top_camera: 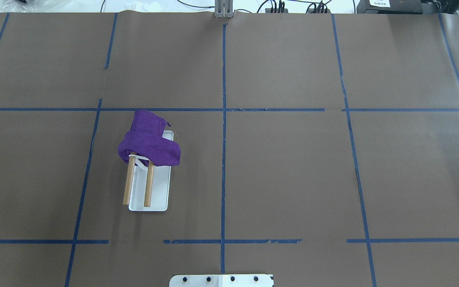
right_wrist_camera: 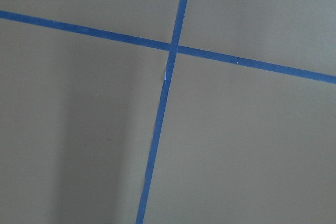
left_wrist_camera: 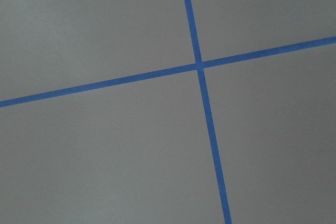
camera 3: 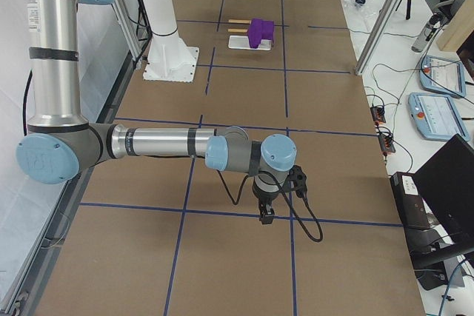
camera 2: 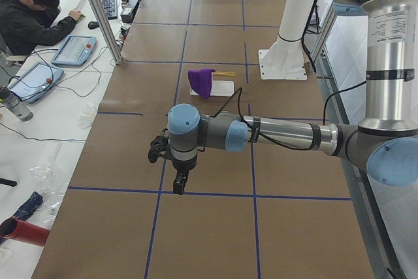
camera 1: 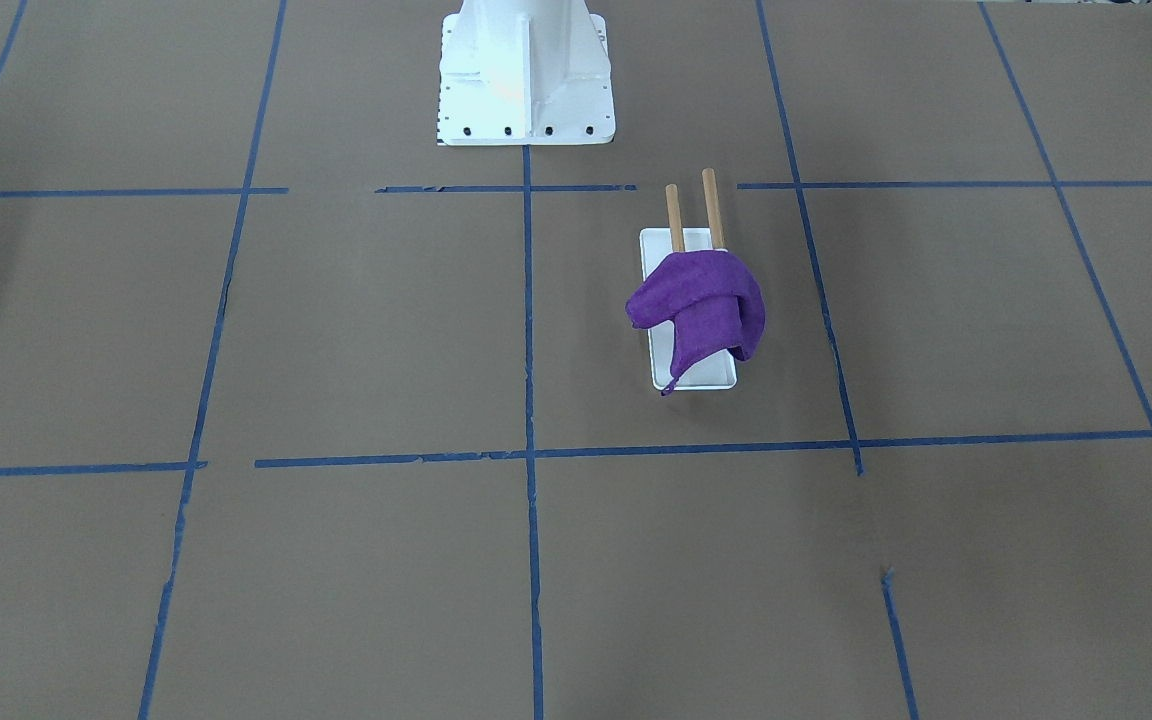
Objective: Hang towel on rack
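A purple towel (camera 1: 701,305) hangs bunched over one end of the rack (camera 1: 708,205), two parallel wooden dowels above a flat white base. From overhead the towel (top_camera: 150,141) covers the far end of the rack (top_camera: 148,187). Both show small in the left side view, towel (camera 2: 204,82), and in the right side view, towel (camera 3: 260,32). My left gripper (camera 2: 179,184) hangs over the table far from the rack, seen only in the left side view. My right gripper (camera 3: 265,216) shows only in the right side view. I cannot tell whether either is open or shut.
The brown paper table (top_camera: 293,171) carries a grid of blue tape lines (top_camera: 224,119). The white robot pedestal (camera 1: 526,80) stands near the rack. A seated person (camera 2: 36,14) and control tablets (camera 2: 72,50) are beside the table. Both wrist views show only paper and tape.
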